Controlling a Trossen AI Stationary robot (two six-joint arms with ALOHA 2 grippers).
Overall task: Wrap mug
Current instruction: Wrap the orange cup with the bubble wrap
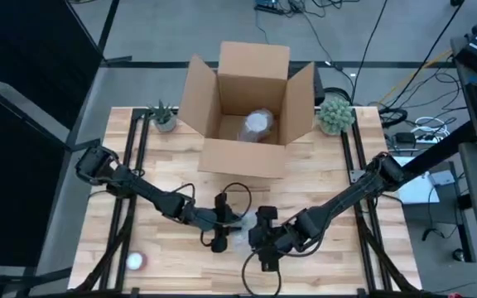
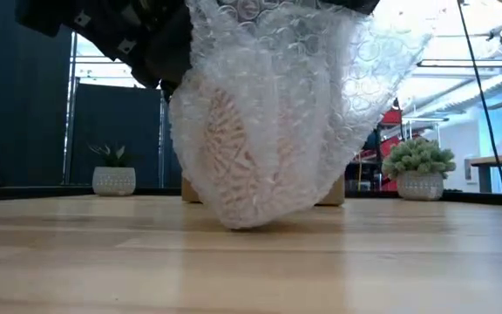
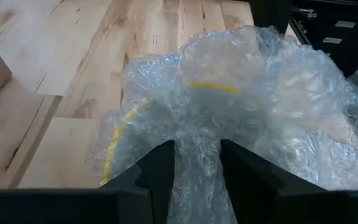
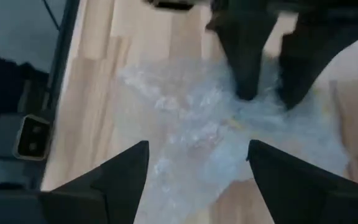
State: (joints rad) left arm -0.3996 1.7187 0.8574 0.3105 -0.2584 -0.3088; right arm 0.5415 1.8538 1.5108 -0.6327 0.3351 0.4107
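Plants first, since you're reading left to right: a small potted plant (image 1: 163, 117) sits at the far left corner of the desk (image 1: 338, 178), the open box (image 1: 248, 108) is in the middle at the back with an already bubble-wrapped item inside, and a second plant (image 1: 334, 113) sits at the far right corner. All of that is well apart from where you're working.

Your left tool (image 1: 220, 234) is pinched shut on the wrap (image 3: 229, 106); in the left wrist view the fingers (image 3: 160, 168) are clamped on a bunched fold of it. My guess is that's there to pin the loose end so the bundle doesn't spring open.

The mug (image 2: 229, 144) is inside that wrap at the front centre of the desk, between both tools. From the low view it shows as a ribbed shape through the bubbles, with the bundle just touching the desk, so it looks mostly covered already.

Your right tool (image 1: 265, 248) is spread wide, hovering just beside the bundle with nothing in it. Probably positioned to grab the free flap and fold it over. Watch the pinch though, bubble wrap is slippery.

There's also a small white roll-like thing (image 1: 135, 261) at the front left; can't tell what it is.
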